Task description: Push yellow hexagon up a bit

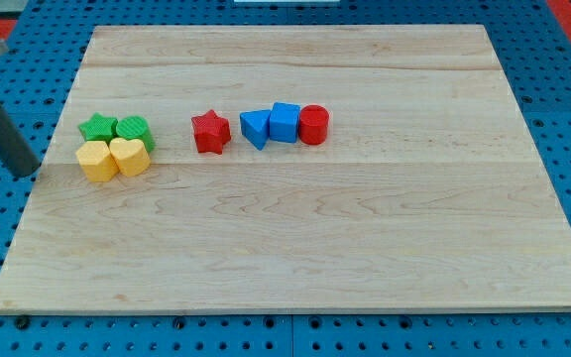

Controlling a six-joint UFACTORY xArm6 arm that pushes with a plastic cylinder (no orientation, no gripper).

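Eight blocks sit on the wooden board [295, 248]. The yellow hexagon [96, 161] lies at the view's left, touching a yellow heart [130, 156], below a green star [98, 127]. My tip [30, 173] grasps nothing, just left of the hexagon.

**Cut off and hard to make out**
The dark rod [3, 124] runs out past the view's left edge, so its upper part is unseen. Whether my tip [28, 171] touches the table [295, 258] cannot be told. Right of my tip, the green blocks' [117, 129] shapes are partly hidden behind the yellow pair [113, 159].
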